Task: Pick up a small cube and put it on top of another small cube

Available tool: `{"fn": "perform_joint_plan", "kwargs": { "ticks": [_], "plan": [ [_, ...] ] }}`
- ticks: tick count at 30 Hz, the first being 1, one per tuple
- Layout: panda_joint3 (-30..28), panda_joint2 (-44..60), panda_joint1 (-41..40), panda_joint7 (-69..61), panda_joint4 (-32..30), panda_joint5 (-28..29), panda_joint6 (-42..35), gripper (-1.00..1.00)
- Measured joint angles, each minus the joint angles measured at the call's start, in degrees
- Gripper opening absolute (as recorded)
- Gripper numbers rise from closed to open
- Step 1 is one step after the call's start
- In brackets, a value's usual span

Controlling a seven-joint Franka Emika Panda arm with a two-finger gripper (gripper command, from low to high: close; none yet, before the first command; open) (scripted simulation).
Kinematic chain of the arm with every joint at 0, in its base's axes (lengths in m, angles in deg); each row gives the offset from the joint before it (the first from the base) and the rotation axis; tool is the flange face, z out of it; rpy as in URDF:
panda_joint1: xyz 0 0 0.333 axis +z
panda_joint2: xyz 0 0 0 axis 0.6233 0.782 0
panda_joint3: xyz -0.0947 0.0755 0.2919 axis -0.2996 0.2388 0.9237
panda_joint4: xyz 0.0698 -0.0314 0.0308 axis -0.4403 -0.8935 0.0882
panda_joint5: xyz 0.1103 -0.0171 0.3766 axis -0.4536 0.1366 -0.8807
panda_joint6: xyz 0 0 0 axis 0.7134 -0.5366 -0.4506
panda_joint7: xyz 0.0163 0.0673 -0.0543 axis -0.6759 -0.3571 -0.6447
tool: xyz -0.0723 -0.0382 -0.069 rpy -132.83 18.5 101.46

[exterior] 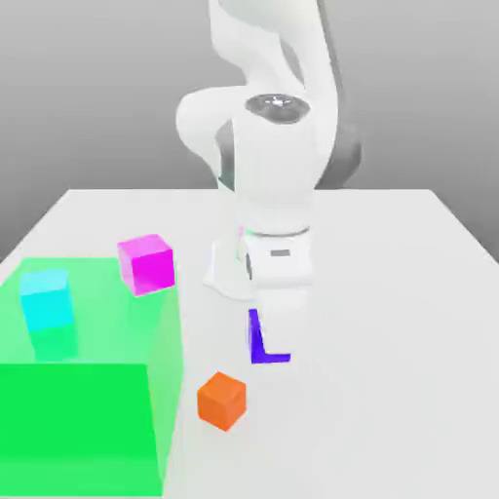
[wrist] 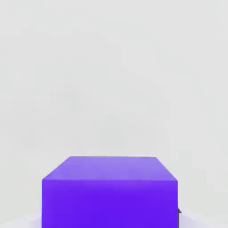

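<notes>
Exterior view: fingers (exterior: 283,326) closed on the purple-violet cube (exterior: 255,341), near mid-surface (exterior: 380,390), well in from the far edge. Orange cube (exterior: 222,401) sat closer to the near edge, beside the green block (exterior: 88,390). Cyan (exterior: 48,300) and magenta (exterior: 147,264) cubes rested on the block's top. Hand view: the purple-violet cube was between the fingers.

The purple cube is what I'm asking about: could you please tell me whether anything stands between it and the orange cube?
Nothing visible stands between the purple cube and the orange cube; the large green block lies beside that path, toward the exterior view's left.
</notes>
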Motion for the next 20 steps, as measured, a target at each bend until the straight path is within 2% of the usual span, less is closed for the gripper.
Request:
{"fn": "perform_joint_plan", "kwargs": {
  "ticks": [3, 8, 18, 19, 20],
  "plan": [
    [-2.1, 0.4, -1.9, -0.3, 0.2, -0.6, -0.2, -1.0],
    [-3.0, 4.0, -0.6, -3.1, 0.7, -4.5, 2.8, -1.0],
    [-1.7, 14.9, 1.0, -11.5, 0.8, -16.4, 12.8, -1.0],
    [-1.4, 15.5, 0.8, -12.0, 0.7, -17.2, 13.4, 1.0],
    [-1.4, 15.5, 0.8, -12.0, 0.7, -17.2, 13.4, 1.0]
  ]
}}
